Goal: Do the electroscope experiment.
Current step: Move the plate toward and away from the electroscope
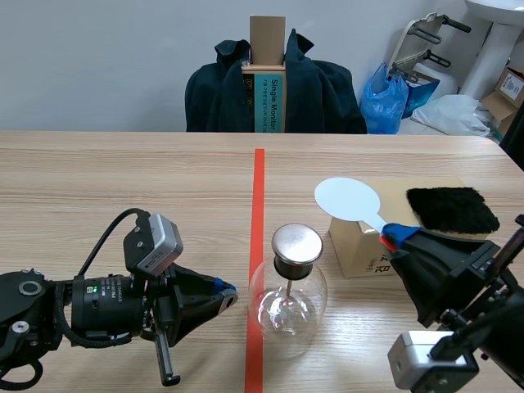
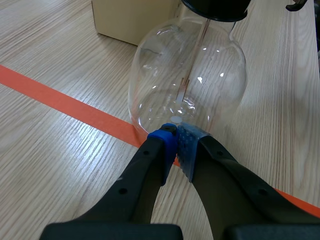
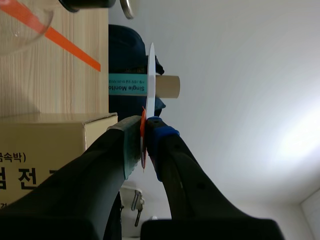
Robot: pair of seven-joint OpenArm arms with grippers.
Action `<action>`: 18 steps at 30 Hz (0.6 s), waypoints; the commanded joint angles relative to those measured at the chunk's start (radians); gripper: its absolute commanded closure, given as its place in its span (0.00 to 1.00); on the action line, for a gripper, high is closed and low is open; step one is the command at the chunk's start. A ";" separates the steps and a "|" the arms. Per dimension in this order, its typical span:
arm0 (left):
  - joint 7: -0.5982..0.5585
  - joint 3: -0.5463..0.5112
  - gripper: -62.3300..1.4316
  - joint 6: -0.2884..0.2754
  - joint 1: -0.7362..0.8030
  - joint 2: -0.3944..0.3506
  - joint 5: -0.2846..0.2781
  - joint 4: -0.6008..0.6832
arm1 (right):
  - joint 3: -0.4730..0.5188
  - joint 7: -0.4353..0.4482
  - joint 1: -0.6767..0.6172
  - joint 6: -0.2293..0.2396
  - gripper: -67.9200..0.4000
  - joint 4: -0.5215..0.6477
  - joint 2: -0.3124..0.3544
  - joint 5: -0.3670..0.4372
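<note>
your left hand [image 2: 176, 141] is pinched shut on nothing at the foot of the clear round glass electroscope flask [image 1: 311, 315] on the wooden surface [image 1: 123, 180]; a nudge could tip it. your right hand [image 1: 399, 237] clamps the pale round paddle [image 1: 348, 199]; swung low, it would knock the silver metal cap [image 1: 296, 243]. the flask holds a thin rod [image 2: 192, 60]; what the brown cardboard box [image 1: 356, 250] holds is hidden.

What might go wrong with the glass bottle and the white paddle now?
1. The left gripper, shut, sits right at the foot of the glass flask. A push might slide or tip it, and glass can break.
2. The right gripper pinches the white paddle only by its thin handle, so it might twist or slip.
3. The paddle hangs near the metal cap; a clumsy swing might knock it.
</note>
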 commanded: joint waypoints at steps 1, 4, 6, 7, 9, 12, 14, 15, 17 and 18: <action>-0.016 -0.003 0.94 -0.001 -0.005 0.000 -0.009 0.019 | 0.002 0.016 0.011 -0.004 0.98 0.018 0.002 0.015; -0.016 -0.003 0.94 -0.001 -0.005 0.000 -0.009 0.019 | 0.002 0.061 0.011 -0.004 0.98 0.018 0.002 0.015; -0.016 -0.003 0.94 -0.001 -0.005 0.000 -0.009 0.019 | 0.002 0.098 0.011 -0.005 0.98 0.018 0.002 0.015; -0.016 -0.003 0.94 -0.001 -0.005 0.000 -0.009 0.019 | 0.002 0.117 0.012 -0.010 0.98 0.018 0.002 0.015; -0.016 -0.003 0.94 -0.001 -0.005 0.000 -0.009 0.019 | 0.002 0.154 0.012 -0.023 0.98 0.018 0.002 0.015; -0.016 -0.003 0.94 -0.001 -0.005 0.000 -0.009 0.019 | 0.002 0.201 0.012 -0.023 0.98 0.018 0.002 0.015; -0.016 -0.003 0.94 -0.001 -0.005 0.000 -0.009 0.019 | 0.002 0.222 0.012 -0.023 0.98 0.018 0.002 0.015; -0.016 -0.003 0.94 -0.001 -0.005 0.000 -0.009 0.019 | 0.002 0.231 0.012 -0.023 0.98 0.018 0.002 0.015; -0.016 -0.003 0.94 -0.001 -0.005 0.000 -0.009 0.019 | 0.002 0.248 0.012 -0.023 0.98 0.018 0.002 0.015; -0.016 -0.003 0.94 -0.001 -0.005 0.000 -0.009 0.019 | 0.002 0.256 0.012 -0.023 0.98 0.018 0.002 0.015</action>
